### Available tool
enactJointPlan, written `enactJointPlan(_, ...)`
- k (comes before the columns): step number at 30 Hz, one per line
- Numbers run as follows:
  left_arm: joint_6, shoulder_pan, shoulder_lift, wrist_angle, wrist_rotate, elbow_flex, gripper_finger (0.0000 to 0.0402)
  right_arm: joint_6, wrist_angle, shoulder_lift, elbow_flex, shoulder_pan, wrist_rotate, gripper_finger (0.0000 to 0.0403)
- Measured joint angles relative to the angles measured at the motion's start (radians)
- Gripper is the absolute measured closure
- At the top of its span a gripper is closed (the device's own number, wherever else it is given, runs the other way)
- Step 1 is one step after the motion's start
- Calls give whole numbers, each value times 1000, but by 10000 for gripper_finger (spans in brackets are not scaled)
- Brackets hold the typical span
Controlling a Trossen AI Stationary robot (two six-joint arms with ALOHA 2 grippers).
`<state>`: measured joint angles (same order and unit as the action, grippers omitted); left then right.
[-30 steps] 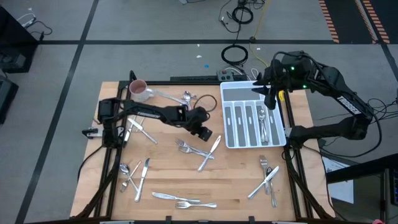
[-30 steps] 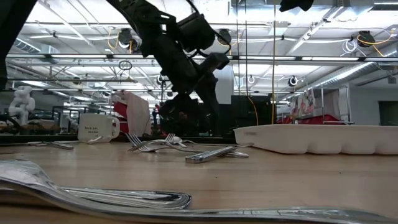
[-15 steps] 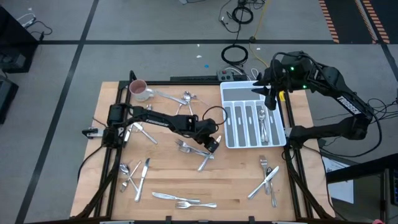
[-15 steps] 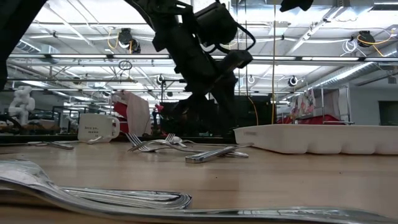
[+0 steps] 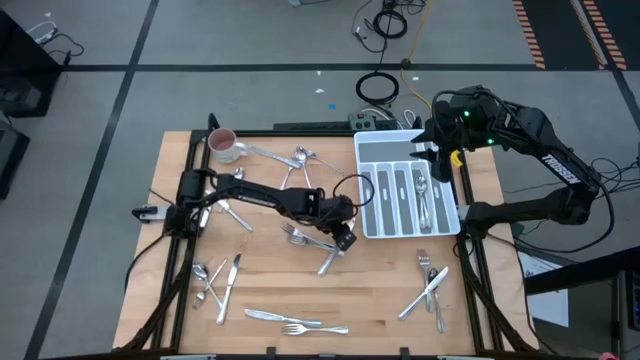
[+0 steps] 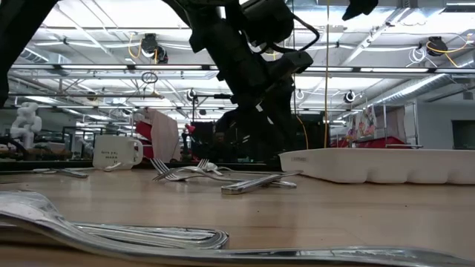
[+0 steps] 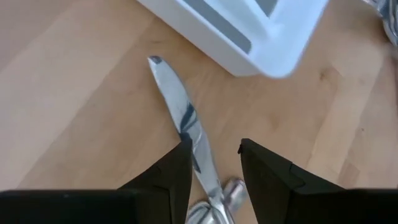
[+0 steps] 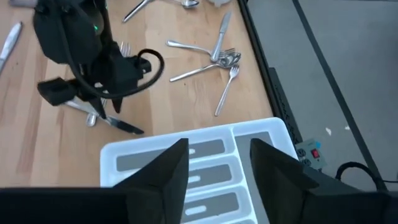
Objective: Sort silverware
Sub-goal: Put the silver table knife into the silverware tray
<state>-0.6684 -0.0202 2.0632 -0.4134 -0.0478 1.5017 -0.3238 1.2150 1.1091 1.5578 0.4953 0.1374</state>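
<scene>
Dark fingers of the left gripper (image 5: 344, 240) are held partly apart just above the wooden surface (image 5: 380, 290), straddling a table knife (image 7: 183, 121) that lies flat beneath them; whether the knife is actually touched cannot be told, and nothing is seen lifted. The knife's blade tip is pointed toward the corner of the white tray (image 5: 375, 228), which is set just beside it. Next to the gripper, two forks (image 5: 300, 237) are lain in a small heap with the knife. The right gripper (image 5: 432, 158) is held above the far end of the tray, its fingers apart and nothing between them; in the tray's long compartments a few pieces of silverware (image 5: 424, 195) are already laid. The rest of the silverware is scattered in groups over the surface: a cluster (image 5: 298, 156) near the pink-and-white mug (image 5: 222, 144) at the far left, a pair (image 5: 228, 210) beside the left arm, several pieces (image 5: 215, 280) at the near left, a knife and fork (image 5: 295, 322) along the near edge, and a crossed group (image 5: 430, 285) at the near right.
</scene>
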Motion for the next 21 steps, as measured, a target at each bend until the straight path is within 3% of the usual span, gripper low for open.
enactJointPlan(12,-135,6,0,-145,27,-2,260,-10,1,0,0,0,0,208)
enactJointPlan(21,-138,4,0,-74,75,-2,260,29,-6,2,0,0,-1,210)
